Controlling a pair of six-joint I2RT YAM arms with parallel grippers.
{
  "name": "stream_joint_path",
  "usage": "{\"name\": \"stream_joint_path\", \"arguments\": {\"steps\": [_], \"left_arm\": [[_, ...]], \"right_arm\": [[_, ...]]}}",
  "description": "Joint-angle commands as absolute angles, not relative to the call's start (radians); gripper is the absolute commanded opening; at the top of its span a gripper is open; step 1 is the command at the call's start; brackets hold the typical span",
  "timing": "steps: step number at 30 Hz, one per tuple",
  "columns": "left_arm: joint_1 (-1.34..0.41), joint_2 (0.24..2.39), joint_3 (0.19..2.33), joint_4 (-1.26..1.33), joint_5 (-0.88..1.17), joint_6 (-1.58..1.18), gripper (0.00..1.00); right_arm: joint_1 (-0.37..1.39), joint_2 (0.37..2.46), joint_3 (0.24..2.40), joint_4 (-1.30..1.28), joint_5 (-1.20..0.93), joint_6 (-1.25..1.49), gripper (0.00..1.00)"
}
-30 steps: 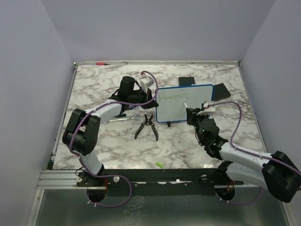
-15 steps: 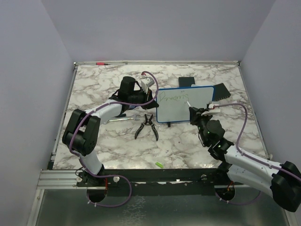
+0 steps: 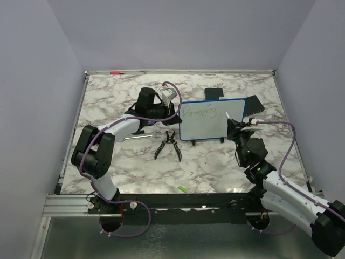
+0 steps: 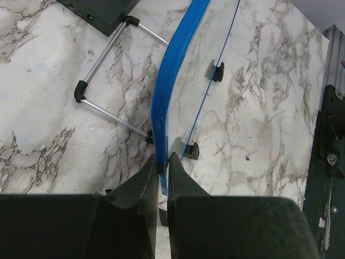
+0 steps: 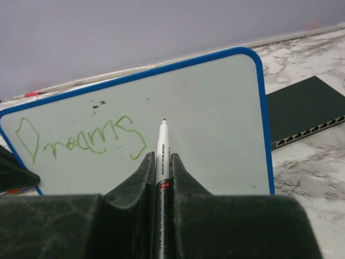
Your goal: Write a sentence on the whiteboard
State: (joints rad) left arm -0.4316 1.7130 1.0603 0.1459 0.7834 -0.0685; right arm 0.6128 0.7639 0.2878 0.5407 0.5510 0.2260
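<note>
Marble table (image 3: 108,162): right pincer (image 5: 161,157) clamps marker (image 5: 162,137), left pincer (image 4: 163,157) clamps whiteboard (image 4: 173,75).

Your left arm: elbow folded, forearm reaching forward, left gripper (image 4: 164,162) pinched tight on the whiteboard (image 3: 202,124) edge. Your right arm: angled forward and inward, right gripper (image 5: 161,162) closed round a marker (image 5: 161,141).

Left arm (image 3: 116,129) and right arm (image 3: 285,191): white shells, black joints. Purple cable (image 3: 296,141) along each; gripper fingers (image 4: 135,194) matte black.
</note>
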Motion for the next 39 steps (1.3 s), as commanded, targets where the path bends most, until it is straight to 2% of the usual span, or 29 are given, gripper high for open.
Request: {"name": "stream_joint_path", "arguments": {"steps": [1,10,39], "left_arm": [[-0.445,1.713,1.058,0.093,0.729,-0.037,0.00],[-0.445,1.717,1.062,0.091,0.730,-0.035,0.00],[-0.445,1.719,1.065,0.089,0.737,-0.034,0.00]], "right_arm": [[0.552,0.779,0.277,0.563,0.460,0.214,0.01],[0.524,0.839,0.306,0.603,0.375,0.205,0.01],[0.523,0.902,0.305,0.644,0.412,0.185,0.01]]}}
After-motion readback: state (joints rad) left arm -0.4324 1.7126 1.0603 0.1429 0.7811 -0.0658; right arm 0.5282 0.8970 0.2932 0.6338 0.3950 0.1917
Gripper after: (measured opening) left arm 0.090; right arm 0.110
